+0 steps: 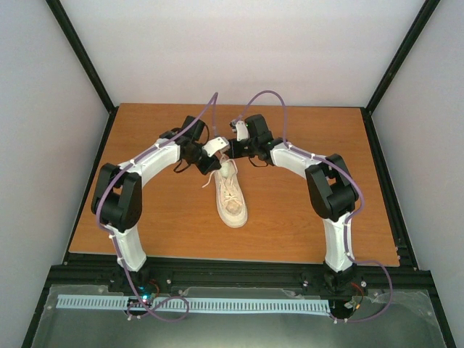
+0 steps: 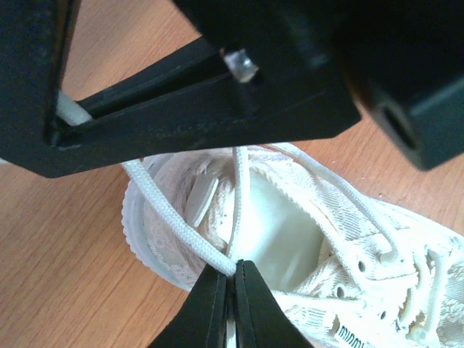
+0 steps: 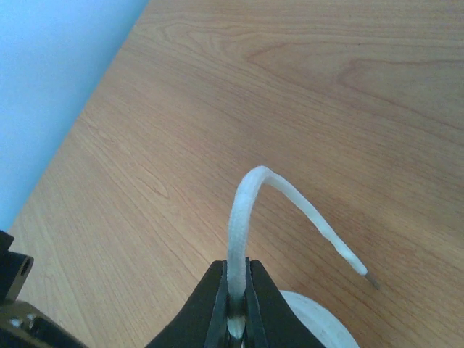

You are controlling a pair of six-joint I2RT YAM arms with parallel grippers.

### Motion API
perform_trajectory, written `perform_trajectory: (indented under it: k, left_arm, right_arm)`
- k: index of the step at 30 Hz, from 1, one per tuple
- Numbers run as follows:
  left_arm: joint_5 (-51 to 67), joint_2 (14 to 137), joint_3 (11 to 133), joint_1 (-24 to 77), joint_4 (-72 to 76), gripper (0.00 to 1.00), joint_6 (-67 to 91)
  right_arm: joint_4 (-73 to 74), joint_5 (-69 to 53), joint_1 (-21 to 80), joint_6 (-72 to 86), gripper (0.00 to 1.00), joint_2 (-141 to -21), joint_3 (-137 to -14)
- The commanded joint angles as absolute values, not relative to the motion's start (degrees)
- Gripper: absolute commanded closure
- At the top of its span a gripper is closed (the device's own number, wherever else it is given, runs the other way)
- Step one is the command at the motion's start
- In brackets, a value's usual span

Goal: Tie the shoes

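Note:
The cream sneaker (image 1: 232,194) lies in the middle of the table with its toe toward the near edge and both grippers over its heel end. My left gripper (image 1: 215,159) is shut on a white lace (image 2: 177,221), pinching it just above the shoe's opening (image 2: 290,225) in the left wrist view, where my gripper (image 2: 233,267) shows closed. My right gripper (image 1: 234,151) is shut on the other lace (image 3: 243,210). In the right wrist view the gripper (image 3: 235,271) holds the lace's end, which arcs up and right to its tip (image 3: 360,270).
The wooden table (image 1: 304,217) is bordered by a black frame, with pale walls on three sides. The right arm's black body (image 2: 217,101) hangs close over the left gripper. A pale rounded part (image 3: 322,326), probably the shoe's heel, shows below the right gripper.

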State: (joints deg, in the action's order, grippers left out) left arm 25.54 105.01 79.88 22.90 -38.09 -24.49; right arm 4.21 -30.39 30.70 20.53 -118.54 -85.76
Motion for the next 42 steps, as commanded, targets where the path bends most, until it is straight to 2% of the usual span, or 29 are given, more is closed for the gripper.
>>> perform_trajectory:
  k: [1, 11, 19, 23, 25, 27, 33, 42]
  left_arm:
    - [21.6, 107.7, 82.7, 23.0, -37.0, 0.99, -26.2]
    - [20.5, 108.6, 84.0, 23.0, -38.6, 0.96, -27.1]
    - [18.7, 109.1, 85.5, 23.0, -40.7, 0.88, -28.3]
    - [18.2, 109.1, 86.1, 23.0, -43.5, 0.79, -29.1]
    - [18.4, 109.3, 86.0, 22.9, -44.2, 0.78, -29.1]
    - [18.3, 109.9, 86.3, 22.8, -44.3, 0.81, -28.8]
    - [20.8, 110.1, 87.1, 22.7, -45.4, 0.99, -28.6]
    - [23.5, 105.6, 85.9, 22.7, -44.3, 0.99, -29.0]
  right_arm:
    - [5.1, -30.7, 30.4, 19.9, 0.93, -118.2, -86.0]
    - [5.2, -31.1, 30.4, 19.9, 0.92, -119.3, -86.2]
    - [5.2, -31.3, 30.4, 19.8, 0.91, -119.7, -86.5]
    - [5.2, -31.5, 30.4, 19.7, 0.91, -119.6, -86.4]
    - [5.2, -31.6, 30.4, 19.6, 0.91, -119.5, -86.2]
    - [5.1, -31.6, 30.4, 19.6, 0.91, -119.5, -86.3]
    - [5.3, -31.7, 30.4, 19.5, 0.92, -119.4, -86.0]
    - [6.2, -32.0, 30.3, 18.6, 0.92, -118.7, -86.3]
